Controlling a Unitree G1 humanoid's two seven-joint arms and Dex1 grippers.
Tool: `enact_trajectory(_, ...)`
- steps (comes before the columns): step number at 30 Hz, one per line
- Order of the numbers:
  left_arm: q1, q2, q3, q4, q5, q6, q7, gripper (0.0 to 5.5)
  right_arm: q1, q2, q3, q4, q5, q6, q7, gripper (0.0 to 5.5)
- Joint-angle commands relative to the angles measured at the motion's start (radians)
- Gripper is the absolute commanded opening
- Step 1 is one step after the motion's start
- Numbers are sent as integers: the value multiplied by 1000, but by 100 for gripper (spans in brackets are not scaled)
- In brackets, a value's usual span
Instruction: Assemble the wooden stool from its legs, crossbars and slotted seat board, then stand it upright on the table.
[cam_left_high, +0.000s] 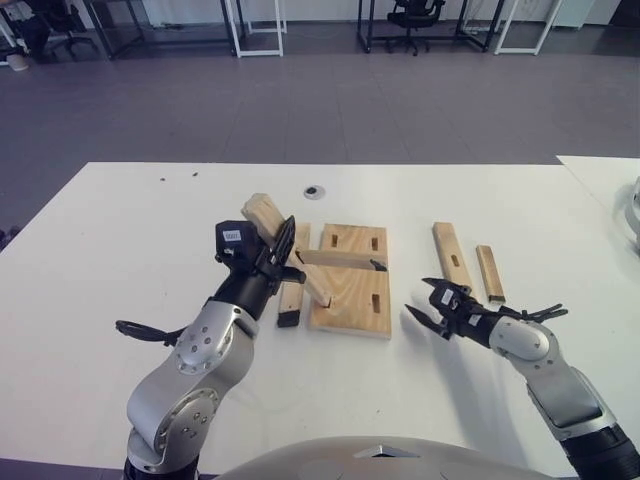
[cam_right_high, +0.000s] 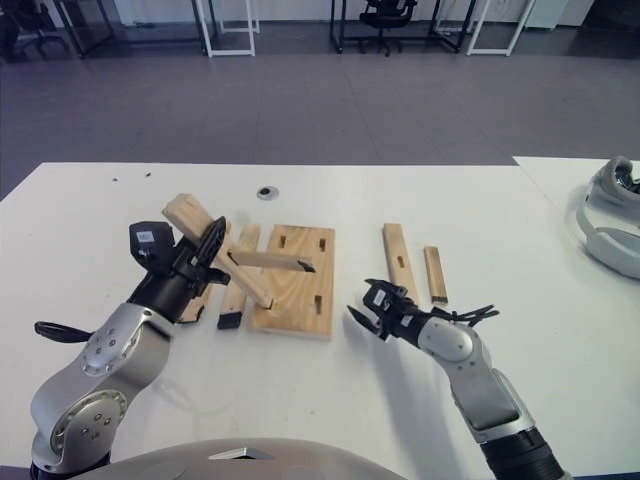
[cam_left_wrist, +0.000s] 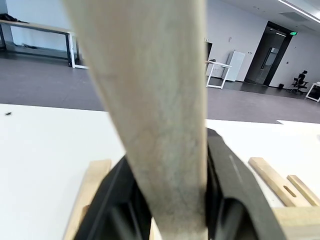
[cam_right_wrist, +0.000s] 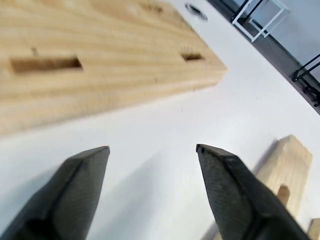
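The left pincer is clamping a wooden leg between its black fingers, closed tight around the wood partway along it. It is holding the leg tilted above the table. The leg's upper end is pointing away to the left and its lower end is set in the near-left slot of the seat board. A dark-tipped bar is sticking out sideways from the held leg across the board; I cannot tell how firmly the two are joined. The seat board is lying flat near the middle of the table with its slots facing up. A second leg with a black foot is lying just beside the board's left edge, under the pincer.

The right pincer is partly open and gripping nothing, hovering low over bare table to the right of the seat board's near corner. Beyond it, a slotted leg and a short crossbar are lying side by side, apart from the board
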Motion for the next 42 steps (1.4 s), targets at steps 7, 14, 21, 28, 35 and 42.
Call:
enact_trajectory(7,64,-61,91,108,31,163,62,105,-50,103,169,-55,71,15,124,324)
enact_trajectory(14,-33,57,-108,270,217,102,-89,105,-65,58,71,-32,62,25,103,324)
enact_trajectory(21,-119,-34,-121,302,276,-1,-101,110,-64,51,35,-8,50,13,87,324)
enact_trajectory(28,-208,-122,1,143,6,59,-238,210,-154,52,-110,45,108,39,43,324)
enact_trajectory(35,-334,-55,149,-1,-276,150,-294,331,-284,98,-257,102,189,82,-45,324)
enact_trajectory(42,-478,35,408,151,-239,-81,-313,349,-356,111,-349,220,174,41,-186,324)
